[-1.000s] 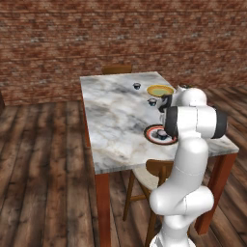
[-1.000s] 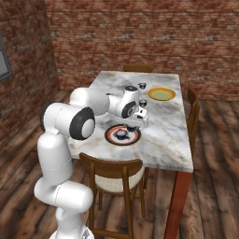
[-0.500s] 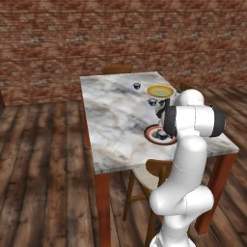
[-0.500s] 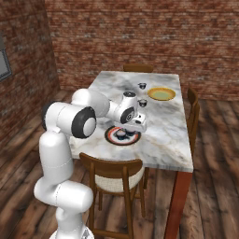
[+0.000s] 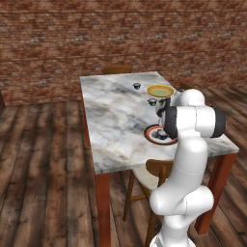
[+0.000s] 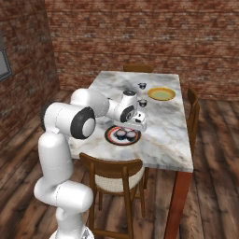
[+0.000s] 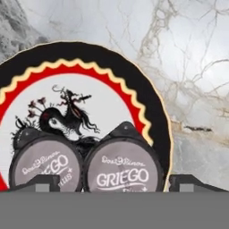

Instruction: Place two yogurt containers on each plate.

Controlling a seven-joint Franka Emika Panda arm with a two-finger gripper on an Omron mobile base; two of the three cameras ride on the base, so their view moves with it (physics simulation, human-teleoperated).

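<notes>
Task stands about half done, judging by the layout. The red-rimmed plate (image 6: 122,136) carries two yogurt containers (image 7: 123,169), side by side and touching, both upright with pale lids up; lettering on the lids reads "GRIEGO". They sit toward one edge of the plate, over its dark centre figure, and fill that plate's quota.

The yellow plate (image 6: 161,94) lies farther along the marble table (image 5: 116,120) from the red-rimmed plate, toward the brick wall, and holds nothing yet. The two remaining cups sit on the bare marble: the nearer loose cup (image 6: 142,103) between the two plates, the farther loose cup (image 6: 142,86) just beyond, beside the yellow plate. Both upright and untouched.

The gripper (image 6: 138,122) hovers just above the red-rimmed plate, over the placed pair. In the hand view its two dark fingertips (image 7: 42,183) stand wide apart, one outside each side of the nearer cup, gripping nothing. So: spread and empty.

What's left, as a judgement: fetch each loose cup and set it on the yellow plate. Both cups are small and close to that plate, so the carries should be short.

A wooden chair (image 6: 114,175) is tucked in on the robot's side of the table.
</notes>
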